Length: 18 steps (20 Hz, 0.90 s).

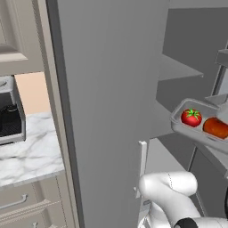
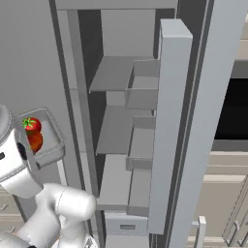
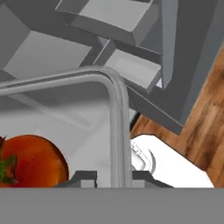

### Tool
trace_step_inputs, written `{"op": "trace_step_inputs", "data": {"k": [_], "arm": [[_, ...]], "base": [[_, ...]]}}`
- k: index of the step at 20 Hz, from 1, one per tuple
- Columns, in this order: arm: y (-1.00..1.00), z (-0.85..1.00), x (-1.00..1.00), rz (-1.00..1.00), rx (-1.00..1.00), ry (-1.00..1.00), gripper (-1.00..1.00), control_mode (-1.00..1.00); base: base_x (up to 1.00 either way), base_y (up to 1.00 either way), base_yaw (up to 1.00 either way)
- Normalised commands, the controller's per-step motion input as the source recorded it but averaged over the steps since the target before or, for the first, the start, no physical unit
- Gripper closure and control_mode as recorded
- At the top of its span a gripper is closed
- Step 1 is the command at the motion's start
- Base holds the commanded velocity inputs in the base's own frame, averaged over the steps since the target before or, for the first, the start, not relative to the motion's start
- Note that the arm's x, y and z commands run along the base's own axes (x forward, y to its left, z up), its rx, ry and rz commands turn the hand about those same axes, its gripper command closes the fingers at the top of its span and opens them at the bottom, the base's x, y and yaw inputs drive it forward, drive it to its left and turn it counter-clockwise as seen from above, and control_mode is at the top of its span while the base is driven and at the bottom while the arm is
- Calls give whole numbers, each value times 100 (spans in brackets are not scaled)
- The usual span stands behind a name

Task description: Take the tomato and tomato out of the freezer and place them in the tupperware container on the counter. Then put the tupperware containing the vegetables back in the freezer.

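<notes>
Inside tupperware container (image 1: 180, 124) — red tomato (image 1: 191, 117), orange-red tomato (image 1: 215, 127)

Beige panelled cabinets (image 1: 18, 31), peach wall (image 1: 32, 91), wooden floor (image 3: 205, 131)

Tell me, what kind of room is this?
Most likely a kitchen. There's an open freezer with shelves, a marble counter over drawers, and a coffee machine on it. The gripper holds a tray with two tomatoes.
</notes>
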Motion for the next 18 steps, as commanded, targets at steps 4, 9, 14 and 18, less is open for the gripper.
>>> {"op": "trace_step_inputs", "data": {"k": [4, 9, 14, 18], "arm": [[-22, 37, 20, -35, 9, 0, 100, -100], [-30, 7, 54, -21, 16, -5, 100, -100], [-3, 0, 66, -22, 2, -15, 100, -100], [0, 0, 59, -21, 0, -16, 100, -100]], "base": [[0, 0, 0], [0, 0, 0], [0, 0, 0], [0, 0, 0]]}}
